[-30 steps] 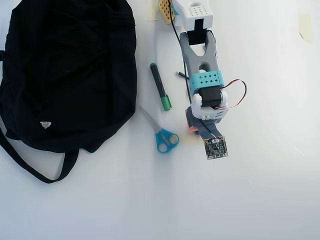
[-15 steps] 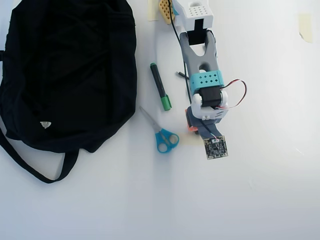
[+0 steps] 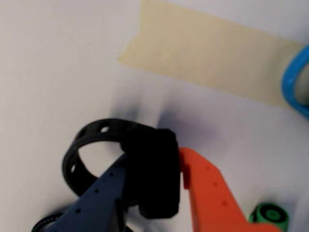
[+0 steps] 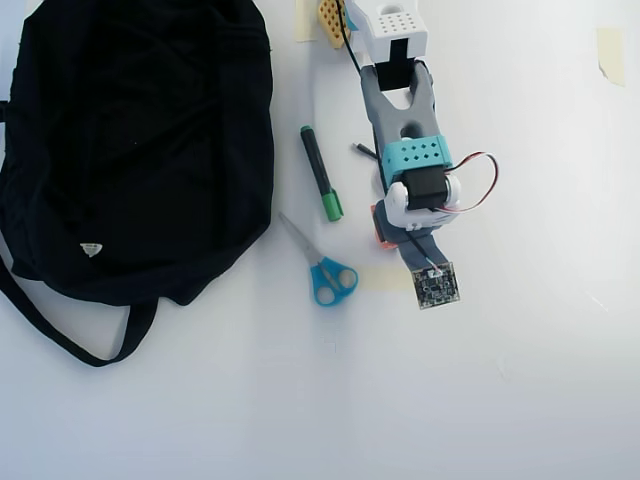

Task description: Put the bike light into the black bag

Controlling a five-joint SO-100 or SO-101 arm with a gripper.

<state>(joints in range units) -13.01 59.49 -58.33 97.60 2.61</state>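
In the wrist view the bike light (image 3: pixel 154 176) is a small black block with a black ring-shaped strap (image 3: pixel 82 145) sticking out to its left. My gripper (image 3: pixel 153 162) is shut on the block, the dark grey finger (image 3: pixel 104 193) on its left and the orange finger (image 3: pixel 207 188) on its right, close over the white table. In the overhead view the arm (image 4: pixel 410 150) hides the light, and only a bit of the orange finger (image 4: pixel 380 228) shows. The black bag (image 4: pixel 130 130), with a white triangular tag (image 4: pixel 91 249) and a long strap (image 4: pixel 60 340), lies far left, well apart from the gripper.
Blue-handled scissors (image 4: pixel 325 272) and a green-capped marker (image 4: pixel 321 172) lie between the arm and the bag; the scissor handle (image 3: pixel 295 82) and the marker cap (image 3: pixel 269 215) show at the wrist view's right. A beige tape strip (image 3: pixel 207 58) is stuck on the table ahead.
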